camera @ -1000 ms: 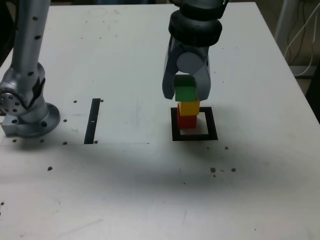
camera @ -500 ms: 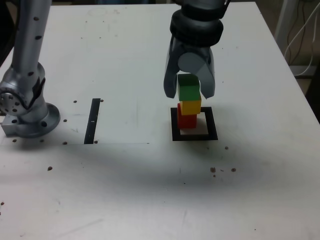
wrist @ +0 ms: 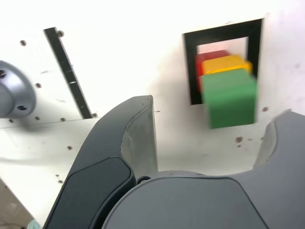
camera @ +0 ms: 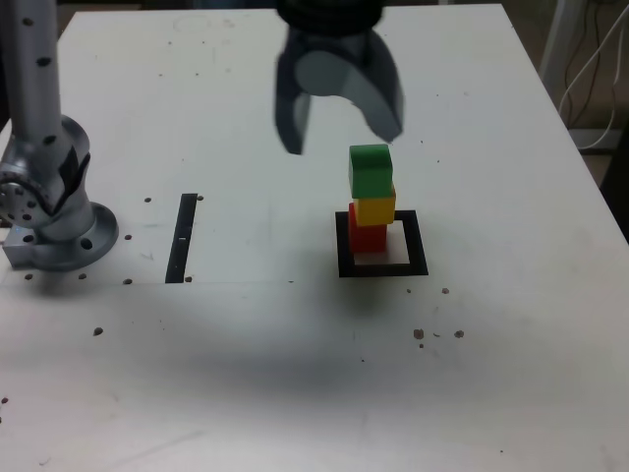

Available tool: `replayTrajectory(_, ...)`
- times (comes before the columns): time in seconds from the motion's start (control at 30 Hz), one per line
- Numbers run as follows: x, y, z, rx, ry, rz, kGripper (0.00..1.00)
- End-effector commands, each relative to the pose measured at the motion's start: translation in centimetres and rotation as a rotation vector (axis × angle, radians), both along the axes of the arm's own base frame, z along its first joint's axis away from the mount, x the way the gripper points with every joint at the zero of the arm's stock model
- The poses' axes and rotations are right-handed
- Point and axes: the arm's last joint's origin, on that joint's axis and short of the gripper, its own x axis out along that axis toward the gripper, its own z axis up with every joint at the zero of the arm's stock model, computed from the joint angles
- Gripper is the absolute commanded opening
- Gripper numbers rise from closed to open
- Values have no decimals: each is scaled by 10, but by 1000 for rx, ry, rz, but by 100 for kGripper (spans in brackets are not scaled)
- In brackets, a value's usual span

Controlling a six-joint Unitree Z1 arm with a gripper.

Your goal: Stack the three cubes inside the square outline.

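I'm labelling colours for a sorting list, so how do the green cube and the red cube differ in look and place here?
The green cube is green, while the red cube is red. The green cube is at the top of the stack; the red cube is at the bottom, below the yellow cube. The green cube's top face is uncovered, whereas the red cube's is partly covered. Both are solid-coloured blocks.
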Motion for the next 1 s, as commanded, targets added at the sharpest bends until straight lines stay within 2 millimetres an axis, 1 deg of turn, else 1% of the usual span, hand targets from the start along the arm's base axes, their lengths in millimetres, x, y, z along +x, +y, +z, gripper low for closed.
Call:
replayTrajectory(0.0, -17, 0, 2, -5, 6, 2, 100)
replayTrajectory(0.17, -63, 6, -7, 8, 18, 9, 100)
replayTrajectory(0.27, -91, 10, -20, 13, 7, 18, 100)
replayTrajectory(0.37, -116, 13, -36, 11, 9, 34, 100)
replayTrajectory(0.47, -130, 14, -51, 7, 34, 47, 100)
replayTrajectory(0.7, -149, 16, -82, 4, 89, 68, 100)
replayTrajectory(0.83, -158, 17, -94, -1, 85, 73, 100)
replayTrajectory(0.97, -165, 17, -100, -12, 73, 75, 100)
